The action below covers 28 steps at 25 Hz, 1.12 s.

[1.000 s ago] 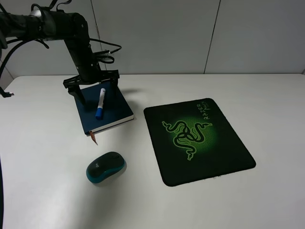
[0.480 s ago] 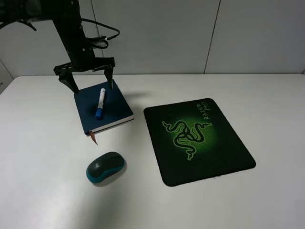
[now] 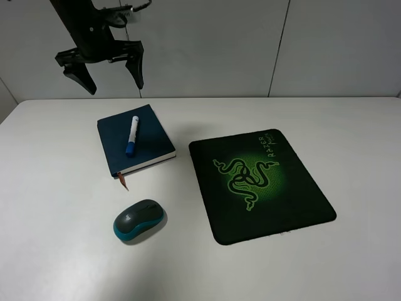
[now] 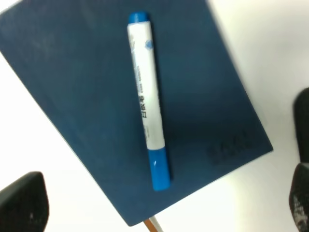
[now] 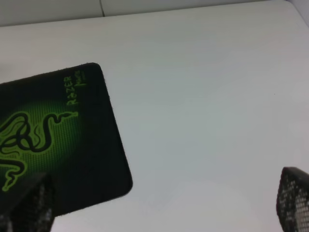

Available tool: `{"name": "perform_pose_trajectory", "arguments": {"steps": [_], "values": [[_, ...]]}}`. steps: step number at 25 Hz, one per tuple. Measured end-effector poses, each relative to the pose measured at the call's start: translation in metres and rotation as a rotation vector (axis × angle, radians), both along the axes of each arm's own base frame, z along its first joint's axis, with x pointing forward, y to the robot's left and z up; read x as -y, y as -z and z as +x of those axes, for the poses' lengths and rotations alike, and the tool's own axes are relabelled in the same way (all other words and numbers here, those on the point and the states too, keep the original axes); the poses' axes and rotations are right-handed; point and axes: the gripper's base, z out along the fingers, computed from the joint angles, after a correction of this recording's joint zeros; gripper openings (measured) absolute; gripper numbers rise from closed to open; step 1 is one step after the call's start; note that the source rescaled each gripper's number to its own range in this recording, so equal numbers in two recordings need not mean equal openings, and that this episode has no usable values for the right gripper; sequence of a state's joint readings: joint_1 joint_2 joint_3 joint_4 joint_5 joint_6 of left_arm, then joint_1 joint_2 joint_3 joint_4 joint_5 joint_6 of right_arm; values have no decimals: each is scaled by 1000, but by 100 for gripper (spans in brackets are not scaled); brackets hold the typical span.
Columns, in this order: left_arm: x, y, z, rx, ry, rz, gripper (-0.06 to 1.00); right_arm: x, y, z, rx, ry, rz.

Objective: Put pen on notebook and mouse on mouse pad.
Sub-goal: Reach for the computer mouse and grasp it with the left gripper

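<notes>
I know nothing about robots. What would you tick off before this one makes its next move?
1. Pen lying on the notebook: ok.
2. Mouse on the mouse pad: not ok; it sits on the table, apart from the pad.
3. Left gripper open, empty, raised above the notebook: ok.
4. Right gripper open and empty: ok.
5. Nothing lying on the mouse pad: ok.
6. Right gripper near the mouse: not ok; its camera shows only a pad corner and table.
</notes>
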<state>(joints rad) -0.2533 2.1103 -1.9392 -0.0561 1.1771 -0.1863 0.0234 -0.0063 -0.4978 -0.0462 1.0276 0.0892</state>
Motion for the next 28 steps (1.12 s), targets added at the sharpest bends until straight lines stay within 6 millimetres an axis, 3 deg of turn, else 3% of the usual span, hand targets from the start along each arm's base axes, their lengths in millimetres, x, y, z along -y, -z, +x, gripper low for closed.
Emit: {"name": "perform_pose_trajectory", "arguments": {"steps": [9, 15, 28], "values": [[8, -33, -20, 40, 95, -128, 100, 0, 0, 0, 0, 0, 0], [27, -24, -53, -28, 222, -107, 100, 0, 0, 0, 0, -1, 2], [100, 1, -122, -102, 573, 73, 100, 0, 0, 0, 0, -1, 2]]}}
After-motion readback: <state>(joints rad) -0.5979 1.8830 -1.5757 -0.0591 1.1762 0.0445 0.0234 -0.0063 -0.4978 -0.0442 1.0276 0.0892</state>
